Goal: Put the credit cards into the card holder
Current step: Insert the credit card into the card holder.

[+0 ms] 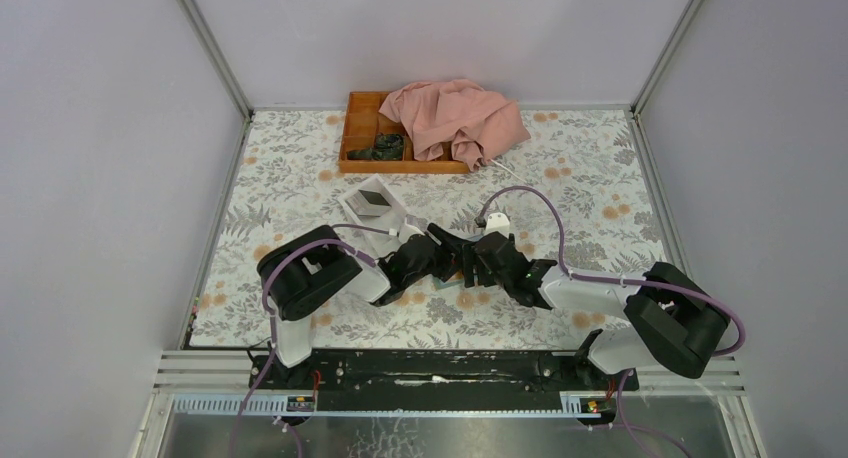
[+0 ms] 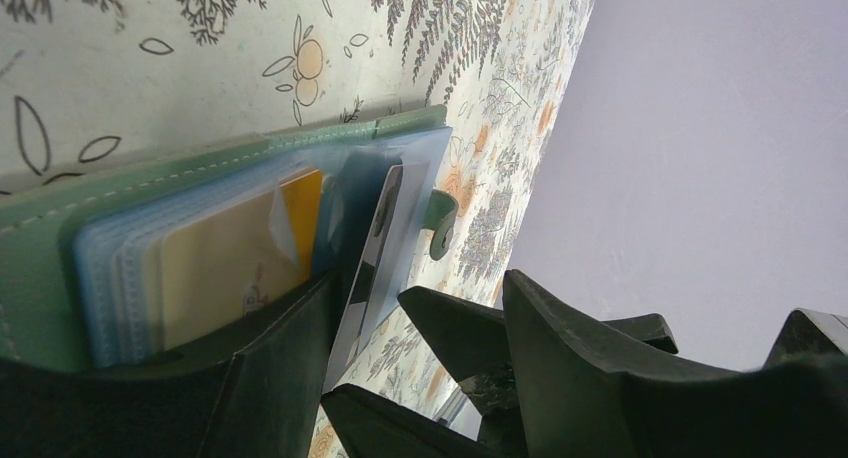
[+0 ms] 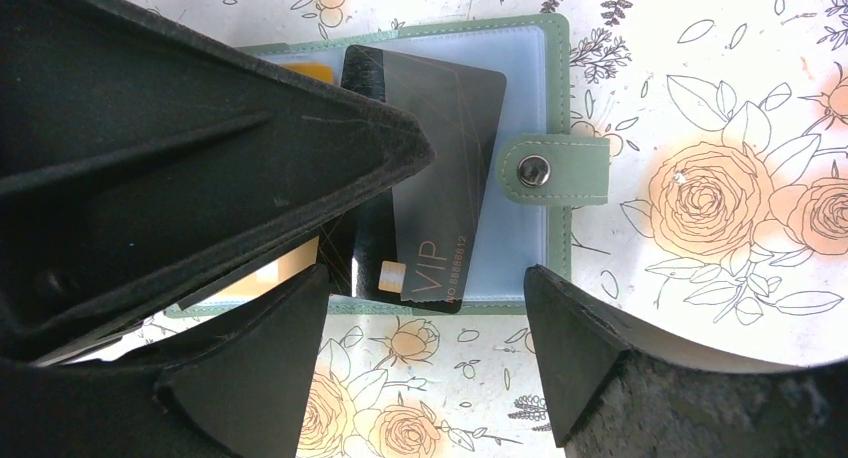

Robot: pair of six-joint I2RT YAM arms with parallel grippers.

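The card holder (image 3: 555,98) lies open on the floral table, green with pale blue plastic sleeves and a snap tab (image 3: 555,171). A dark grey card (image 3: 440,168) marked VIP lies across its right page, one end over the near edge. An orange card (image 2: 225,263) sits in a left sleeve. My left gripper (image 2: 420,278) is open, with one finger (image 3: 200,148) lying on the holder's left page. My right gripper (image 3: 420,363) hangs open just near the holder's edge, nothing between its fingers. In the top view both grippers (image 1: 462,258) meet over the holder and hide it.
A white open box (image 1: 372,203) with a grey card in it stands just behind the left gripper. At the back, an orange wooden tray (image 1: 362,128) is partly covered by a pink cloth (image 1: 455,118). Grey walls close in three sides.
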